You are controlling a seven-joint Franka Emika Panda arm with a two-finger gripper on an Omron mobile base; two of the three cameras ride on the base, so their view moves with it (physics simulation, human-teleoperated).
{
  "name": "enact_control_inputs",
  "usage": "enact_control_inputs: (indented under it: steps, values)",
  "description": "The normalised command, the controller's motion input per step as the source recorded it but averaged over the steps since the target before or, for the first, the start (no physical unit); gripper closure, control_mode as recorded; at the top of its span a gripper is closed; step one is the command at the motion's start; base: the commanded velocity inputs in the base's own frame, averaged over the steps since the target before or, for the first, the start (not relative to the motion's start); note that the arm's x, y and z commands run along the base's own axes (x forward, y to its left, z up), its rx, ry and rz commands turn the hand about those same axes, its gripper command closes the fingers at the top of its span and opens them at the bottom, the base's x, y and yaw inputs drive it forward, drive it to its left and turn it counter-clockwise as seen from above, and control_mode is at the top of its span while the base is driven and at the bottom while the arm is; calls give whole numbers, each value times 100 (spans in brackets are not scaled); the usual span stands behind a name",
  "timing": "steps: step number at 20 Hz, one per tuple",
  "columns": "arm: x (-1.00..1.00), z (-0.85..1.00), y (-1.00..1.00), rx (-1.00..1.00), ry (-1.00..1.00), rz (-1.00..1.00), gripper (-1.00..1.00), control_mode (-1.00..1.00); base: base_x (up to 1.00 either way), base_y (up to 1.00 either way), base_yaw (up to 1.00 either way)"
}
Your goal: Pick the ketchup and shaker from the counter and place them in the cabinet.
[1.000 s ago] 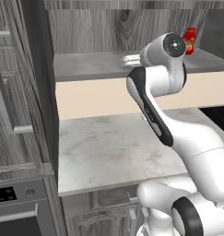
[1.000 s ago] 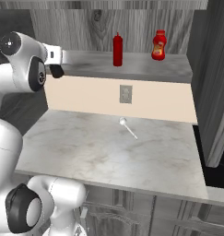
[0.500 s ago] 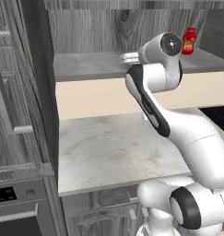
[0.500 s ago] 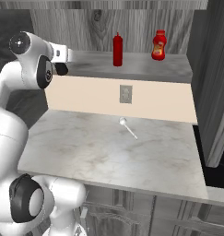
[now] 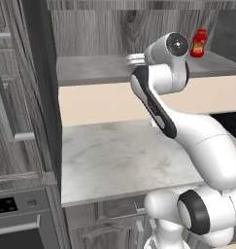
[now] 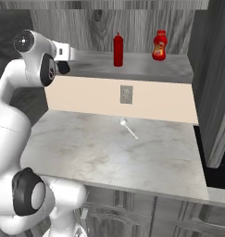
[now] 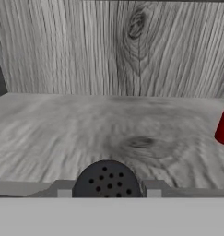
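My gripper (image 7: 108,190) is shut on the shaker (image 7: 108,179), whose black rounded top with small holes pokes up between the fingers (image 7: 62,189) in the hand view. The gripper (image 6: 72,53) is level with the left front part of the cabinet shelf (image 6: 146,69). The ketchup (image 6: 117,49) stands upright on that shelf around the middle of its depth, right of the hand; its base shows at the hand view's right edge (image 7: 223,126). From the left base view the gripper (image 5: 132,60) reaches over the shelf (image 5: 90,70). The marble counter (image 6: 109,152) lies below.
A squat bright-red bottle with a yellow label (image 6: 160,45) stands on the shelf's right end (image 5: 198,43). A spoon (image 6: 128,128) lies on the counter below a wall outlet (image 6: 126,94). Dark cabinet doors (image 5: 17,97) and an oven (image 5: 17,223) flank the left.
The hand has crept a little to the right and further over the shelf with the shaker still held. The bottles have not moved.
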Motion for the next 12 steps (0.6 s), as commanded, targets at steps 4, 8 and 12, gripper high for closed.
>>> enact_control_inputs:
  steps: [4, 8, 12]
  values:
    - [24, -6, 0, 2, 0, 0, 100, -100, 0, 0, 0]
    - [25, -15, 0, 3, 0, 0, 100, -100, 0, 0, 0]
    - [24, -18, 0, 1, 0, 0, 100, -100, 0, 0, 0]
